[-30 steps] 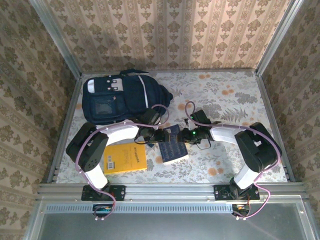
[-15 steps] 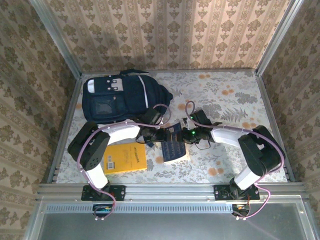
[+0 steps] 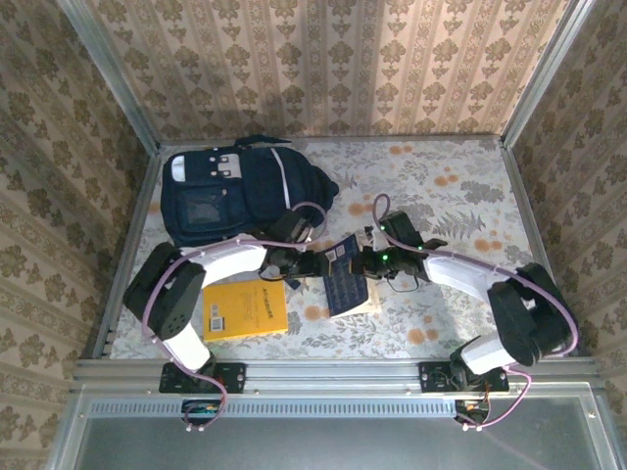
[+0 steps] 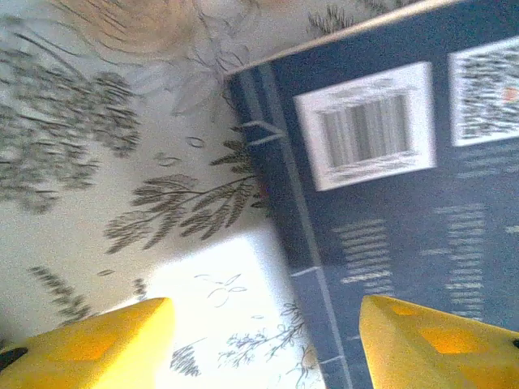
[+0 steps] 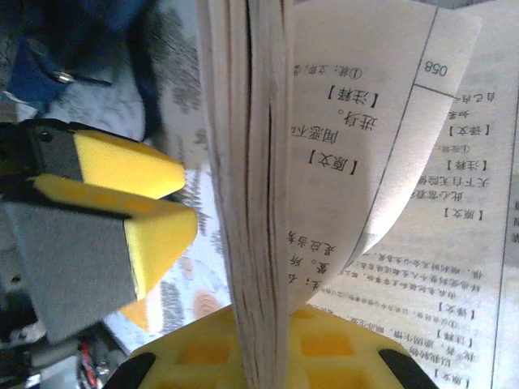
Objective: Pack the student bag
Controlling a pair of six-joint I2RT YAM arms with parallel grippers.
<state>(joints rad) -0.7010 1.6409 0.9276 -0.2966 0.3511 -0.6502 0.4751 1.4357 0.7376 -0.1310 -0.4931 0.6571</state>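
The student bag, dark navy with white stripes, lies flat at the back left of the table. A blue book is tilted up off the table between the two arms. My right gripper is shut on its page block, with loose printed pages fanning to the right. My left gripper stands open just left of the book. Its yellow fingers straddle the tablecloth and the edge of the blue back cover, which bears a barcode. That gripper's yellow fingers also show in the right wrist view.
A yellow book lies flat at the front left, beside the left arm. The floral tablecloth covers the table, and metal rails and patterned walls close in the sides and back.
My right gripper has shut on the blue book's pages and the book has tipped up more steeply, shifting slightly right. The left gripper's jaws have widened a little.
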